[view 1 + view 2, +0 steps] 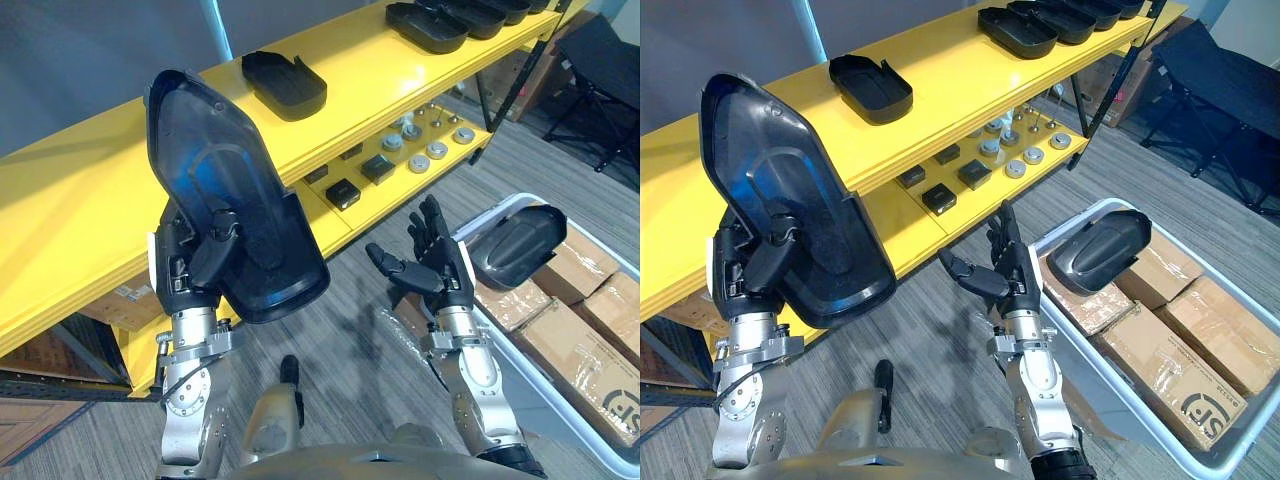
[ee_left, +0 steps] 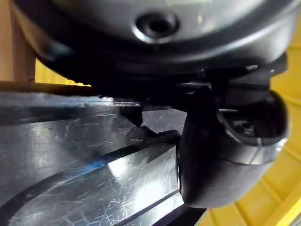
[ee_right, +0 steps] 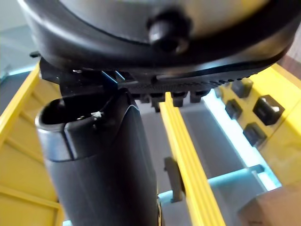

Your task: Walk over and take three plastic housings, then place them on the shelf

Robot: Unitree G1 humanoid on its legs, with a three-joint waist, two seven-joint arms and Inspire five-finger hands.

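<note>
Since our left robot hand (image 1: 190,265) clamps the housing (image 1: 225,170) only low down, we risk it toppling; right robot hand (image 1: 440,265) spread.

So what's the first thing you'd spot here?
The big dark plastic housing held upright in the left hand, in front of the bright yellow shelf. Then the open right hand, beside a tub with another housing lying on cardboard boxes.

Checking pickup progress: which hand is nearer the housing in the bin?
Right. The right hand is open just beside the bin housing, not touching; the left hand is farther off, gripping a second housing.
</note>
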